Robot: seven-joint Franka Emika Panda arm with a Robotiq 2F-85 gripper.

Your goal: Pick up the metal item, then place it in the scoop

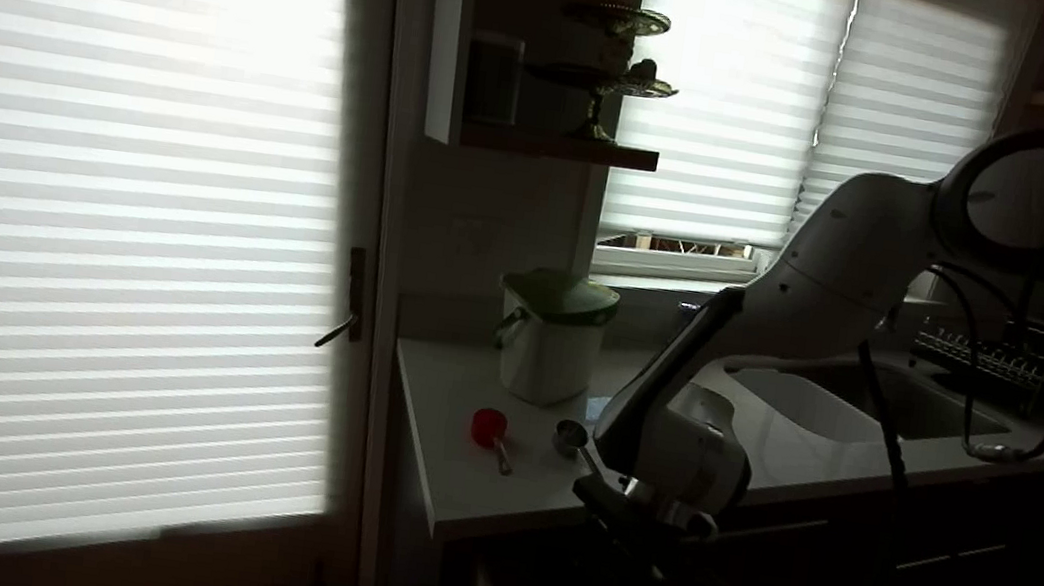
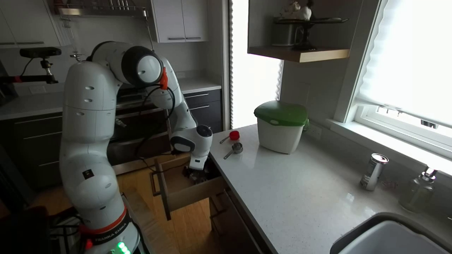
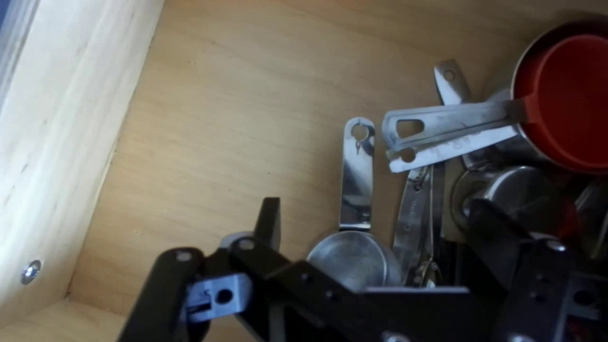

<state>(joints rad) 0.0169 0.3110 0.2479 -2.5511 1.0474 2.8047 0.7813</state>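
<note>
My gripper [image 3: 380, 223] is inside the open drawer, fingers wide apart and holding nothing; in an exterior view it is a dark shape [image 2: 195, 174] below the counter edge. Between its fingers in the wrist view lies a small metal measuring cup [image 3: 349, 256], its flat handle [image 3: 357, 175] pointing away from the gripper. To its right are slim metal spoon handles [image 3: 412, 211]. On the counter a dark metal scoop-like cup [image 1: 570, 437] lies beside a small red cup [image 1: 488, 426]; both also show in an exterior view [image 2: 237, 147]. I cannot tell which metal piece is the metal item.
The drawer [image 2: 194, 193] is pulled out under the counter [image 2: 282, 197]. A red cup [image 3: 574, 99] and more metal cups crowd its right side in the wrist view. A pale bin with a green lid [image 2: 279, 134], a can [image 2: 374, 171] and a sink tub [image 2: 392, 241] are on the counter.
</note>
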